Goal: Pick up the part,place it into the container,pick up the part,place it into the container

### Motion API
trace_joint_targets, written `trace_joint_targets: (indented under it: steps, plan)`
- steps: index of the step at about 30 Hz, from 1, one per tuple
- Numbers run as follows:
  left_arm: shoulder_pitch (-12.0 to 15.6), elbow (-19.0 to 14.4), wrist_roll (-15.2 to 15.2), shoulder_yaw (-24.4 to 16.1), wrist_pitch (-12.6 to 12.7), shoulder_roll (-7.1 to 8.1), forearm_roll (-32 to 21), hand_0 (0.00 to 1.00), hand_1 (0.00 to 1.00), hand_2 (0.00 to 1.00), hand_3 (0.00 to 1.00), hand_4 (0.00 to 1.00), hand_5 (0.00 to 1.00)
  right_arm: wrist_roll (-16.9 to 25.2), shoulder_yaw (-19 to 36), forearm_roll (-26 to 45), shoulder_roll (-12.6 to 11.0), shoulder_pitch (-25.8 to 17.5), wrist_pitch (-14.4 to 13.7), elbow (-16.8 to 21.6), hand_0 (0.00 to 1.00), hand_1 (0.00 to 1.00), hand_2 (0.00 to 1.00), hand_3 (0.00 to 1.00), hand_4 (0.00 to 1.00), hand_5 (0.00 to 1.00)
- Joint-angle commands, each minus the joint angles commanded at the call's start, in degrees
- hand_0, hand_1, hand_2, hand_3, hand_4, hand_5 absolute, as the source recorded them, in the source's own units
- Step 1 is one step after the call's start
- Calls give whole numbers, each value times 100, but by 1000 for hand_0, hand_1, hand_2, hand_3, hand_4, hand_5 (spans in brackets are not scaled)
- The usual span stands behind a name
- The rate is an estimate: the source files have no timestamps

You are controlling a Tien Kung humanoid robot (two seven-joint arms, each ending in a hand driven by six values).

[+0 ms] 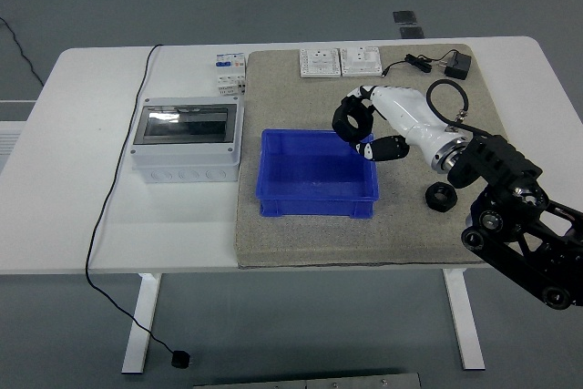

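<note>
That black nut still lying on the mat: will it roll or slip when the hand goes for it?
The black nut lies flat on its face, so it probably won't roll. The grey mat looks rough, so sliding seems unlikely. It sits low, which may make it awkward for fingers.
</note>
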Motion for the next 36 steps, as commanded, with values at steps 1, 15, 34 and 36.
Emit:
trace_joint_targets:
  steps: [1, 15, 34, 36]
  plan:
    - [0, 0, -4, 2, 3, 3, -4, 731, 585, 612, 686, 702, 744, -42, -99, -103, 29, 44, 57, -15, 688, 654, 631, 656, 453, 2]
    - [6, 0, -47, 1, 34, 25, 0, 731, 584, 606, 686, 703, 740, -504, -753, -852, 159, 344, 915, -197, 777, 731, 742, 670, 756, 81]
    - [11, 0, -65, -44, 59, 27, 58, 730, 579, 599, 687, 708, 734, -688, -542, -777, 191, 181, 977, -234, 812, 810, 842, 859, 871, 178]
    - [3, 0, -64, -57, 58, 26, 90, 730, 579, 599, 687, 708, 734, -605, -306, -634, 128, 12, 818, -90, 812, 810, 842, 859, 871, 178]
